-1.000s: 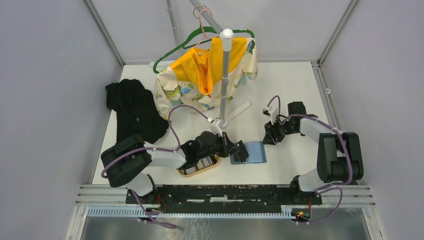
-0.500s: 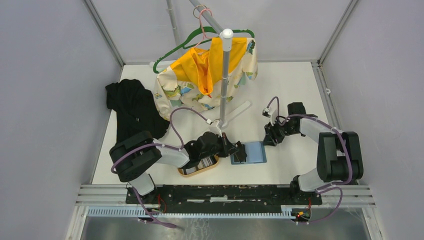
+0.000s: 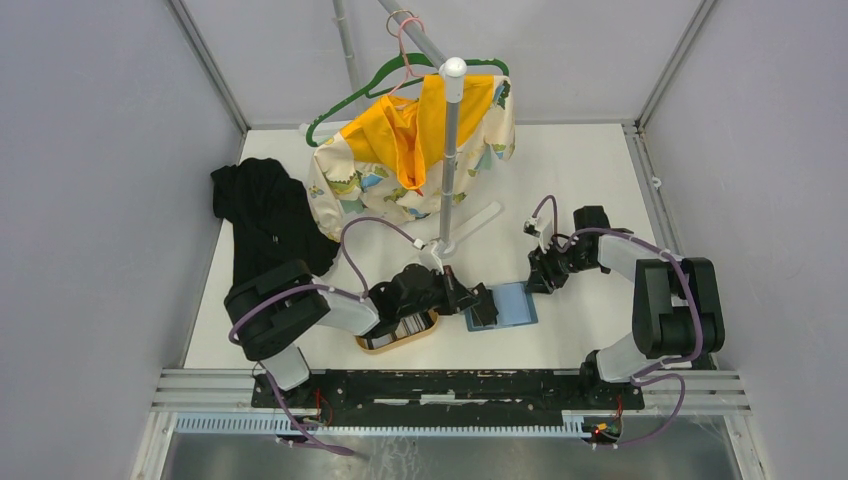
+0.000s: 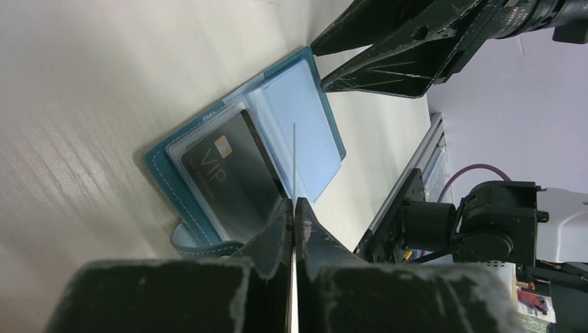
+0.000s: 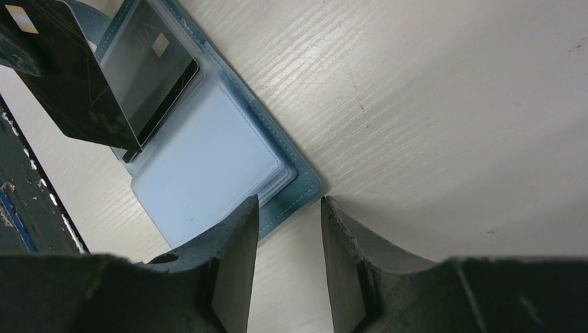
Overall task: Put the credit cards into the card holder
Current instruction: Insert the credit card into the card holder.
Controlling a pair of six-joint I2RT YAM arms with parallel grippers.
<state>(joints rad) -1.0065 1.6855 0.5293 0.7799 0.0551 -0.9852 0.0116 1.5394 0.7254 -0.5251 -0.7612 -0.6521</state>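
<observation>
Since the earlier frames the card holder (image 3: 512,303) has slid slightly toward the table's (image 3: 580,180) right edge, and the left arm's shoulder has swung a little rightward, while the right gripper (image 5: 288,205) has crept closer to the holder's far corner. That holder lies open and flat near the near edge, roughly mid-width, just right of the wooden tray (image 3: 375,347) where the remaining credit cards (image 3: 405,327) sit. One VIP card (image 4: 232,173) is already tucked into a clear pocket on the left leaf. The left gripper (image 4: 294,205) has its jaws pressed together on a black card (image 5: 69,90), pinching it by one end so that it stands edge-on over the holder's fold, with its free end pointing down at the pockets. The right gripper's jaws are partly spread on either side of the holder's far corner; whether they touch it cannot be told. Judging by looks, each card is light, thin, stiff and glossy, so it may slip or pivot in a narrow pinch and is best gripped across one short end, leaving the leading edge free. The holder seems soft and light, likely to skate on the smooth tabletop, so it probably needs pinning at an outer corner or stitched border, away from the pocket mouths.
</observation>
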